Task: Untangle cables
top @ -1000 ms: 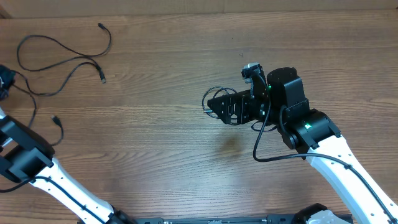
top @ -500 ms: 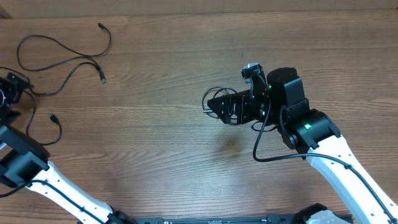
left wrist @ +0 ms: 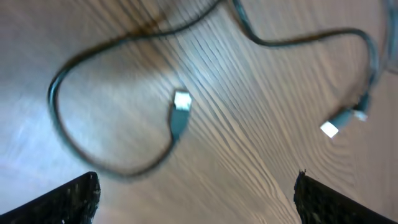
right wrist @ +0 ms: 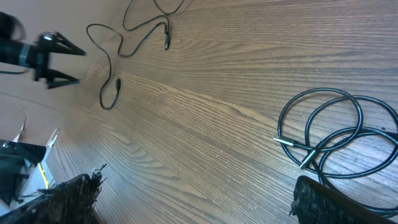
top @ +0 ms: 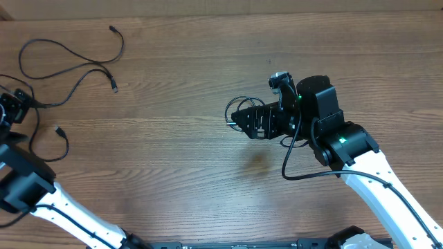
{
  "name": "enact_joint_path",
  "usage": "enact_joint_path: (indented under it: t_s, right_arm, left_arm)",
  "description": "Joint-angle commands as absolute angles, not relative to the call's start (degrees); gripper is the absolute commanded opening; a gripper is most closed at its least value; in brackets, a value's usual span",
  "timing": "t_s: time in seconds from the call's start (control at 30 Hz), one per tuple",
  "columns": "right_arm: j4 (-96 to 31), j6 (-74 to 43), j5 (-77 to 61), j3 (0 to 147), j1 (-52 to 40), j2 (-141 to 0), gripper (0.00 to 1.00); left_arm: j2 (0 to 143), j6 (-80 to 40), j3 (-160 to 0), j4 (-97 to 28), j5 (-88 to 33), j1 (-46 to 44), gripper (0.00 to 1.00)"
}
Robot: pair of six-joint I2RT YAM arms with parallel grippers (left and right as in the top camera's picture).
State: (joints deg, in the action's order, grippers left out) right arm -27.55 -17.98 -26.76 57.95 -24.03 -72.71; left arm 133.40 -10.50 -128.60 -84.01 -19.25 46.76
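Thin black cables lie spread out at the table's far left; one plug end rests near my left gripper. In the left wrist view that gripper is open and empty, hovering over a looped cable with a silver-tipped plug and a second plug. Near the middle of the table a coiled black cable lies beside my right gripper. The right wrist view shows that gripper open and empty, with the coil and its jack plug just off its right finger.
The wooden table carries nothing else. Each arm's own thick black cable hangs alongside it. Beyond the table's left edge, the right wrist view shows white fixtures.
My left gripper has opened wide and shifted a little toward the front at the table's left edge. The cable beside it has settled on the wood. The right arm has not moved.
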Motion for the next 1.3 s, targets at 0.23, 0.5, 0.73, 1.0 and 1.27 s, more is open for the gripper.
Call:
enact_joint_path:
  t_s: [0.23,0.5,0.73,1.0,1.27]
  right_arm:
    - [-27.77,-17.93,-26.57,58.89,-24.05,-72.79,1.00]
    - [-27.99,-17.91,-26.57,58.89,-24.05,-72.82,1.00]
    - [-28.91,-17.91,-26.57,58.89,-24.05,-72.84,1.00]
    - [-28.82,-17.72,-26.17,58.89,-24.03,-72.84,1.00]
    - [-28.84,-17.72,-25.50,58.89,-24.03,-72.84,1.00]
  left_arm:
    - [117.86,-14.48,-128.27,-93.65,-11.07,46.81,1.00]
    - [117.23,-21.65,-123.28,-95.53,-1.91,47.00,1.00]
    - [117.27,-25.78,-109.03,-83.96,-1.76,46.89,1.00]
    - [117.32,-25.96,-97.21,-71.66,3.86,46.92,0.98]
    - [117.34,-26.24,-85.56,-56.77,2.17,46.89,0.64]
